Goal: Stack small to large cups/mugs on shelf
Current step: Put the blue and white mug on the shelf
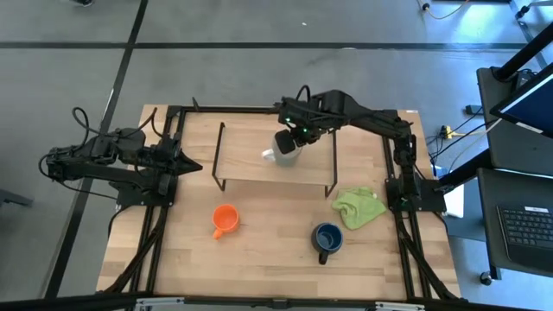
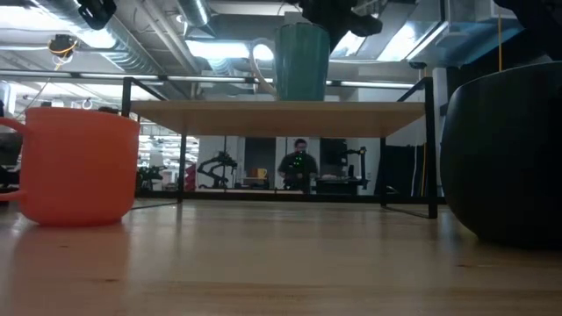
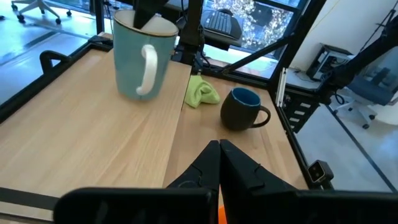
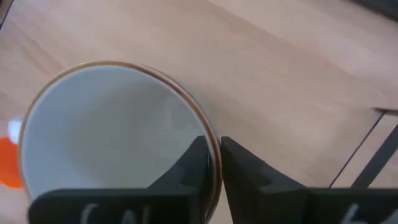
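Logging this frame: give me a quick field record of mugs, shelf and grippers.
teal mug: upright on shelf, rim between right gripper's fingers
orange mug: on table, in front of shelf
blue mug: on table, near green cloth
right gripper: part open around teal mug's rim
left gripper: shut, idle at table's left edge
stacked: none yet

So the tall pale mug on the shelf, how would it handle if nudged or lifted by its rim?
The tall pale mug looks glazed, so probably slippery and chip-prone where the right gripper straddles its rim. It is tall for its base, so likelier to tip than slide on the shelf. Its side handle probably unbalances it slightly.
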You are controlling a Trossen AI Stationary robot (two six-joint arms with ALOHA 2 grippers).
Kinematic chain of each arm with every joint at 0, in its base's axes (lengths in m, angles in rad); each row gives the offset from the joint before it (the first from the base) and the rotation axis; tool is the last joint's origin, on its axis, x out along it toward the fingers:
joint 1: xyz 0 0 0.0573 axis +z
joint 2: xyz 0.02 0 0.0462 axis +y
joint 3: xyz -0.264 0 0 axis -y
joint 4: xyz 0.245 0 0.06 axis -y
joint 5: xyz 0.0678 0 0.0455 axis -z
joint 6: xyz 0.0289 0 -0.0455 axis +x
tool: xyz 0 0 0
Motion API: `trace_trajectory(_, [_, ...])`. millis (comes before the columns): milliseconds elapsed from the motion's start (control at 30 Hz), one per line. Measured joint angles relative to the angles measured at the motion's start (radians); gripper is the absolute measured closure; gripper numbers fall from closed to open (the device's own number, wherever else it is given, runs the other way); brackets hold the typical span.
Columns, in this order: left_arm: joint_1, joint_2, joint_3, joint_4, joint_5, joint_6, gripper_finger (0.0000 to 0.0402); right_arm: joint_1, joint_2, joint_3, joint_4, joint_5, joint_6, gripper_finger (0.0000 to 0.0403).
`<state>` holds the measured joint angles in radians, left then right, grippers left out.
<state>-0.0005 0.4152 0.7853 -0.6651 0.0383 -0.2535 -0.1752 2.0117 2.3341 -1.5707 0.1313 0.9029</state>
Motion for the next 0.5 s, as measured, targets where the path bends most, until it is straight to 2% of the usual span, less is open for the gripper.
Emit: trace_trajectory(500, [0.0,0.0,0.0,0.002,0.0,-0.032,0.0401,0.008,0.0,0.0,0.001,-0.005,0.004,0.0346])
